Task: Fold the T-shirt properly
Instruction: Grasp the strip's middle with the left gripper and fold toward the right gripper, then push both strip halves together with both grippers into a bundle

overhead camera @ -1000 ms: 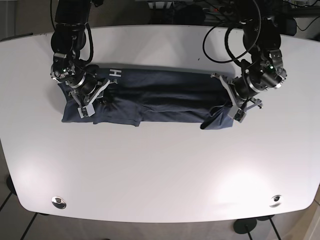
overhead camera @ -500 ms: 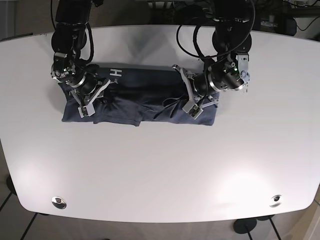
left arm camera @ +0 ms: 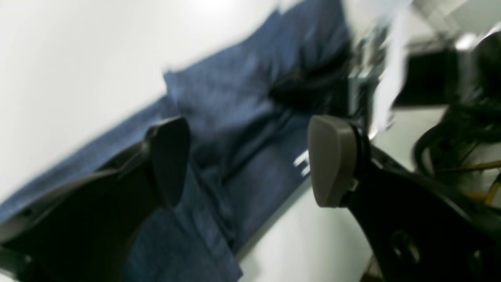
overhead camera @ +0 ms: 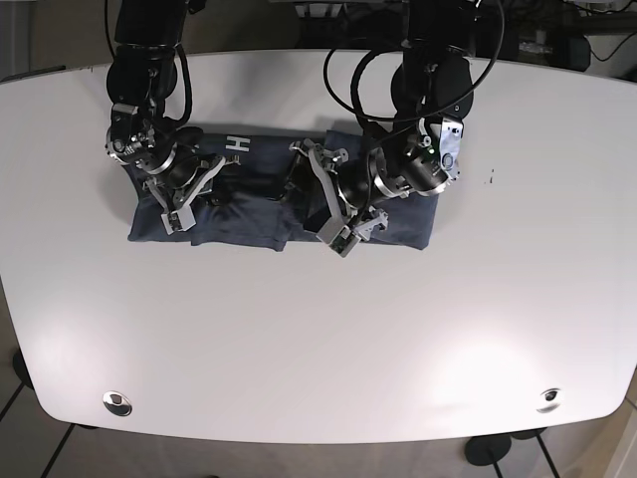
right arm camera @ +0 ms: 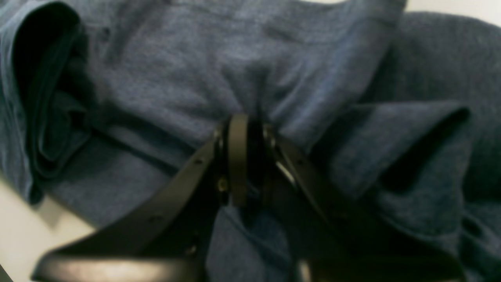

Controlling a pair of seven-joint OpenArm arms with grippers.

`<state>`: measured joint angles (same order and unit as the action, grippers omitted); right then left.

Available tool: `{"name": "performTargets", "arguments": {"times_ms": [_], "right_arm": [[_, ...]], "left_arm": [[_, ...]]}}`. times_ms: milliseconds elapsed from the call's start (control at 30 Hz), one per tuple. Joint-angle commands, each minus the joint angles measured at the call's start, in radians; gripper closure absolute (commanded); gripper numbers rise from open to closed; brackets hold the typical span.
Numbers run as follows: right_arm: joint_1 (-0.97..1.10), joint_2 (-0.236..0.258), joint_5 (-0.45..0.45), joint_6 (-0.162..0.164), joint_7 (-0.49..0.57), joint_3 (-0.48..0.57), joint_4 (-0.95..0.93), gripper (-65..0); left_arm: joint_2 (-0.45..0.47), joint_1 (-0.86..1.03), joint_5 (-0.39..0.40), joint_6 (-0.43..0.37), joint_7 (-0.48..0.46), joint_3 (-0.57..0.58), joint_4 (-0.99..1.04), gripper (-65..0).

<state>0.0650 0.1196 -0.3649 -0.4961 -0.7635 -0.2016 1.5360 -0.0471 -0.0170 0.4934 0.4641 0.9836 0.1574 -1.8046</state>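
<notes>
The dark blue T-shirt (overhead camera: pixel 249 207) lies as a long folded band across the far half of the white table (overhead camera: pixel 318 349), with its right end doubled over to about the middle. My left gripper (overhead camera: pixel 320 194) hovers over the band's middle. In the left wrist view this left gripper (left arm camera: pixel 250 160) is open, and the T-shirt (left arm camera: pixel 219 98) lies below the gap. My right gripper (overhead camera: pixel 184 194) is at the band's left end. Seen from the right wrist, the right gripper (right arm camera: pixel 242 156) is shut on a pinch of T-shirt (right arm camera: pixel 235 58) fabric.
A white "H" print (overhead camera: pixel 236 146) shows on the shirt's far edge near the right gripper. Black cables (overhead camera: pixel 348 80) hang from the left arm over the table's far side. Two round metal fittings (overhead camera: pixel 116 402) sit near the front edge.
The left gripper has travelled leftwards along the shirt, bringing the right end over onto the middle, and now stands open. The shirt band is shorter. The right gripper has stayed put.
</notes>
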Motion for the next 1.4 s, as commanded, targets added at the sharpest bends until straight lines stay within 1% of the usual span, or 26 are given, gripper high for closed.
{"name": "performTargets", "arguments": {"times_ms": [33,133,167,200,233,267,300,367,400,433,467,533,600,667,700,733,833,900,1033,1133,1167,1200,1233,1333,1367,1400], "right_arm": [[-0.014,0.007,-0.012,0.0,0.022,-0.003,0.087,-4.8],[-0.012,0.007,-0.03,0.0,0.009,-0.005,0.168,-4.8],[-0.012,0.007,-0.059,0.0,-0.015,-0.011,0.194,-4.9],[-0.014,0.007,-0.118,0.0,-0.069,-0.045,0.226,-4.9],[-0.015,0.007,-0.162,0.0,-0.109,-0.081,0.245,-6.5],[-0.015,0.007,-0.21,0.0,-0.144,-0.121,0.257,-11.3],[-0.015,0.007,-0.26,0.0,-0.179,-0.167,0.263,-18.2],[-0.011,0.007,-0.359,0.0,-0.228,-0.269,0.26,-35.7],[-0.009,0.007,-0.405,0.0,-0.251,-0.344,0.257,-47.2],[-0.008,0.007,-0.418,0.0,-0.262,-0.385,0.254,-53.3],[-0.008,0.007,-0.426,0.0,-0.279,-0.444,0.237,-59.0],[-0.014,0.009,-0.417,0.0,-0.302,-0.531,0.191,-59.8],[-0.015,0.016,-0.417,0.0,-0.313,-0.583,0.113,-59.9],[-0.012,0.045,-0.418,0.0,-0.313,-0.594,0.028,-59.9],[-0.009,0.056,-0.425,-0.006,-0.313,-0.592,-0.013,-59.9],[-0.008,0.058,-0.426,-0.009,-0.313,-0.592,-0.044,-59.9],[0.008,0.053,-0.429,-0.011,-0.313,-0.556,-0.102,-59.9],[0.009,0.027,-0.455,-0.011,-0.311,-0.51,-0.102,-59.9],[-0.001,0.009,-0.477,-0.011,-0.302,-0.424,-0.11,-59.9],[-0.021,-0.001,-0.475,-0.002,-0.278,-0.401,-0.111,-59.1],[-0.021,-0.001,-0.474,-0.002,-0.276,-0.388,-0.111,-56.1],[-0.023,-0.001,-0.474,-0.002,-0.267,-0.378,-0.111,-50.4],[-0.023,0.002,-0.474,-0.002,-0.235,-0.361,-0.111,-38.0],[-0.023,0.018,-0.474,-0.002,-0.19,-0.327,-0.108,-5.4],[-0.023,0.033,-0.474,-0.002,-0.19,-0.315,-0.104,-0.8],[-0.021,0.042,-0.48,-0.002,-0.189,-0.307,-0.087,-4.1]], "left_arm": [[0.04,-0.028,0.034,0.0,-0.019,-0.058,-0.016,-43.9],[0.099,-0.036,0.034,0.0,-0.019,-0.121,-0.013,-43.9],[0.125,-0.036,0.034,0.0,-0.019,-0.14,-0.013,-43.9],[0.163,-0.036,0.034,0.0,-0.019,-0.166,-0.011,-43.8],[0.189,-0.034,0.034,0.0,-0.019,-0.18,-0.01,-42.2],[0.211,-0.031,0.034,0.0,-0.019,-0.193,-0.001,-38.5],[0.229,-0.022,0.035,0.0,-0.019,-0.207,0.018,-32.4],[0.257,-0.018,0.038,0.0,-0.019,-0.236,0.067,-18.1],[0.269,-0.018,0.038,0.002,-0.019,-0.249,0.111,-9.2],[0.275,-0.018,0.038,0.011,-0.021,-0.253,0.144,-5.1],[0.283,-0.018,0.038,0.055,-0.035,-0.264,0.19,-3.5],[0.281,-0.018,0.032,0.118,-0.075,-0.287,0.254,-3.6],[0.281,-0.019,0.032,0.14,-0.099,-0.296,0.332,-3.6],[0.281,-0.03,0.032,0.143,-0.128,-0.296,0.385,-3.6],[0.28,-0.034,0.035,0.144,-0.136,-0.296,0.406,-3.6],[0.28,-0.034,0.037,0.144,-0.137,-0.296,0.417,-3.6],[0.276,-0.039,0.038,0.146,-0.137,-0.298,0.418,-3.6],[0.276,-0.039,0.04,0.146,-0.136,-0.298,0.417,-3.6],[0.273,-0.039,0.04,0.146,-0.136,-0.298,0.421,-3.6],[0.257,-0.039,0.04,0.146,-0.134,-0.299,0.42,-3.6],[0.257,-0.039,0.04,0.146,-0.134,-0.299,0.418,-3.6],[0.255,-0.039,0.04,0.144,-0.134,-0.299,0.42,-3.6],[0.255,-0.039,0.04,0.143,-0.134,-0.299,0.423,-3.6],[0.25,-0.039,0.04,0.143,-0.134,-0.299,0.423,-3.6],[0.237,-0.039,0.04,0.143,-0.134,-0.301,0.423,-3.6],[0.223,-0.036,0.04,0.141,-0.133,-0.301,0.423,-3.8]]}}
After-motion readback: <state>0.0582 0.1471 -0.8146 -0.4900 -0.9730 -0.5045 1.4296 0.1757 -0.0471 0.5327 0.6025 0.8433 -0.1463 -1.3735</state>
